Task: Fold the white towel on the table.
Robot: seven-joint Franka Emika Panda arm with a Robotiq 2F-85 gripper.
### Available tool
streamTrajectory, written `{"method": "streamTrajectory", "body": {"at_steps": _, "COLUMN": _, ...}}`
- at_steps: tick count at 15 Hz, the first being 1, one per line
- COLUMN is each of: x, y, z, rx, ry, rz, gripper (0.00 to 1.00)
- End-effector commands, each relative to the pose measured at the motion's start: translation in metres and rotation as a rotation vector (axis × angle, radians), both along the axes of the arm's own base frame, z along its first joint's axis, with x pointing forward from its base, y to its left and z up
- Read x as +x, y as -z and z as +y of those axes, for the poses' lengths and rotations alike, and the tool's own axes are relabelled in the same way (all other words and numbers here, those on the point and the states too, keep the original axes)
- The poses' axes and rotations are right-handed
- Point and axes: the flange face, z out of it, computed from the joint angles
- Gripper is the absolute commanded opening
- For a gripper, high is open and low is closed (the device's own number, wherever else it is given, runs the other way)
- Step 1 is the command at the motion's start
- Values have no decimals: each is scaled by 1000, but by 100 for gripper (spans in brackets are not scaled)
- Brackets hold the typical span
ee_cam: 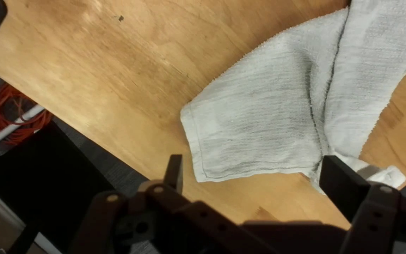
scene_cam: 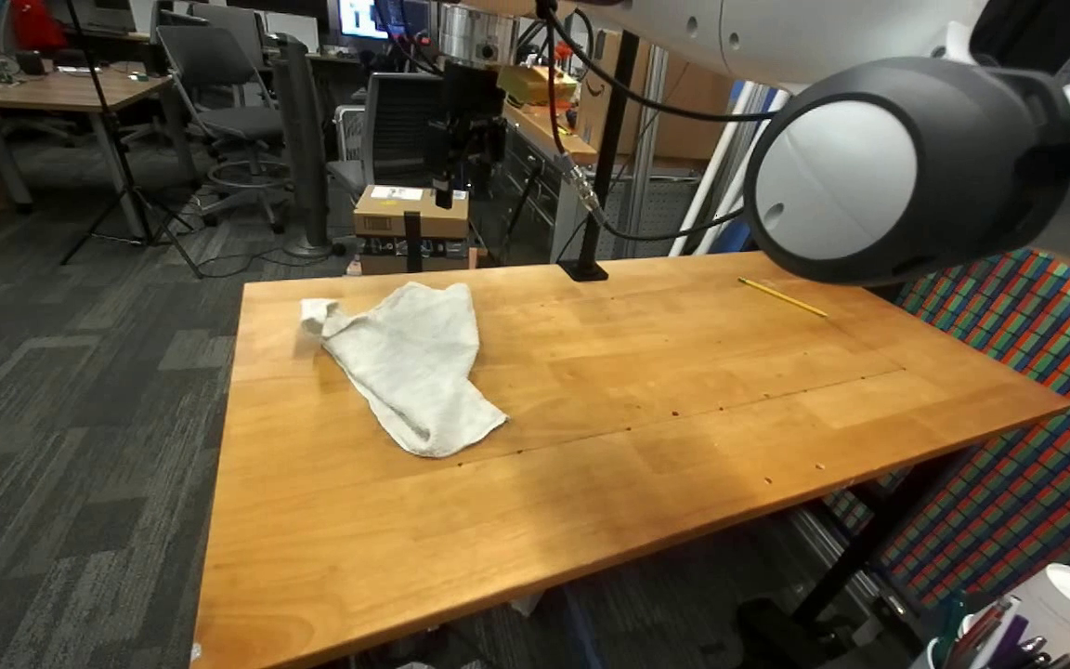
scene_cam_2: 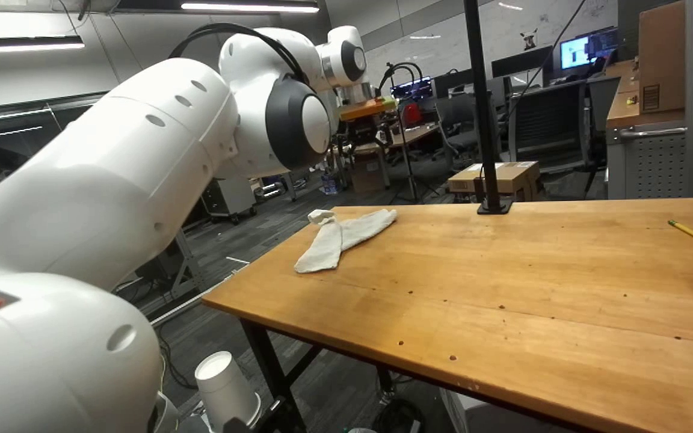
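In the wrist view, the towel (ee_cam: pixel 252 130) is stretching, rumpled, across the table (ee_cam: pixel 111 88) from the upper right to the middle of the frame, one flat corner pointing toward the lower centre. Dark folds are running down it to the lower right, where a small bunched end is sitting partly behind a finger (ee_cam: pixel 344 187). The gripper (ee_cam: pixel 252 160) is showing along the bottom, its two sides standing wide apart and holding nothing. At the left edge, orange cord (ee_cam: pixel 30 123) is lying beyond the table.

In an exterior view, the gripper (scene_cam: pixel 470 172) is hanging at upper centre, well apart from the towel (scene_cam: pixel 424 362), which is resting left of centre. A pencil (scene_cam: pixel 783 297) is lying at upper right.

In an exterior view, the arm (scene_cam_2: pixel 142 162) is filling the left, the gripper (scene_cam_2: pixel 370 132) is hanging above the towel (scene_cam_2: pixel 346 237), and a post (scene_cam_2: pixel 482 102) is standing on the table's far edge, right of centre.
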Motion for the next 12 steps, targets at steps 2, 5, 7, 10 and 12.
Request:
{"method": "streamTrajectory", "body": {"at_steps": 2, "x": 9, "y": 16, "z": -11, "rx": -9, "ry": 7, "rz": -17, "gripper": 100}}
{"method": "streamTrajectory", "body": {"at_steps": 5, "x": 12, "y": 29, "z": -14, "rx": -13, "ry": 13, "rz": -12, "gripper": 100}}
{"method": "streamTrajectory", "body": {"at_steps": 7, "x": 15, "y": 39, "z": -15, "rx": -16, "ry": 16, "rz": -11, "gripper": 100}}
{"method": "streamTrajectory", "body": {"at_steps": 10, "x": 16, "y": 54, "z": -15, "rx": -29, "ry": 15, "rz": -5, "gripper": 100}}
{"method": "streamTrajectory", "body": {"at_steps": 12, "x": 17, "y": 62, "z": -15, "rx": -38, "ry": 13, "rz": -2, "gripper": 100}}
